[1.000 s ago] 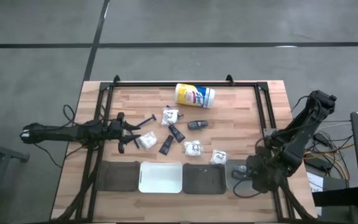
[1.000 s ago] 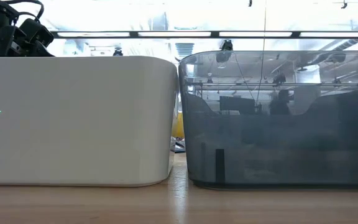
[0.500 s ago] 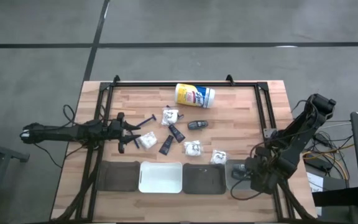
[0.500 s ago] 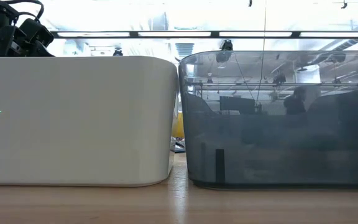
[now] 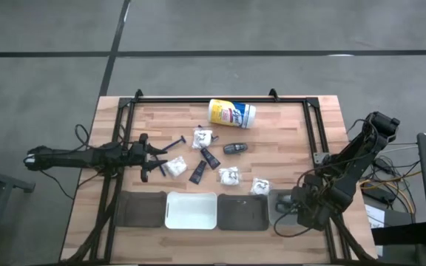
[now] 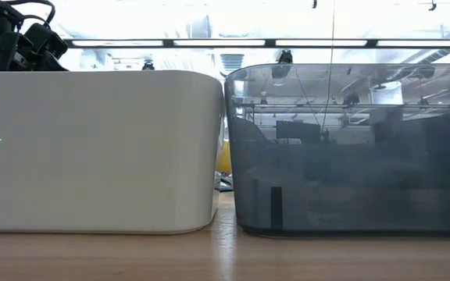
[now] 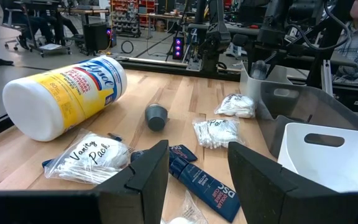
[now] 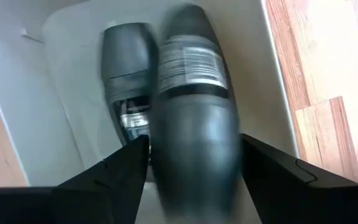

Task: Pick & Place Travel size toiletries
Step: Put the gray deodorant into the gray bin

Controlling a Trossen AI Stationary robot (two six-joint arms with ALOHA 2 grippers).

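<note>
The high view takes in the whole desk (image 5: 324, 118). The left claw (image 5: 150, 159) hangs at the left side of the scattered toiletries, and the right claw (image 5: 285, 205) is over the near right corner, above the rightmost of four bins lined up along the near edge.

The right wrist view looks closest into that grey bin (image 8: 61, 124). One dark grey pod (image 8: 126, 81) lies on its floor, and a second pod (image 8: 194, 124), blurred and with a striped label band, sits between the right claw's two fingers (image 8: 129, 171). Whether those fingers press on it or have let go cannot be told.

The left wrist view shows the left claw spread apart and holding nothing, low over the desk, with a black tube (image 7: 201, 183) just in front of it. A white crinkly packet (image 7: 89, 155) lies on one side and two more packets (image 7: 216, 132) lie farther off. A loose pod (image 7: 156, 116) lies in the middle and the yellow-and-white canister (image 7: 64, 93) lies on its side.

From above, the razor (image 5: 177, 141) lies nearest the left claw.

The low view mostly shows a white bin (image 6: 92, 148) and a smoky see-through bin (image 6: 350, 148) standing side by side and hiding the toiletries.
</note>
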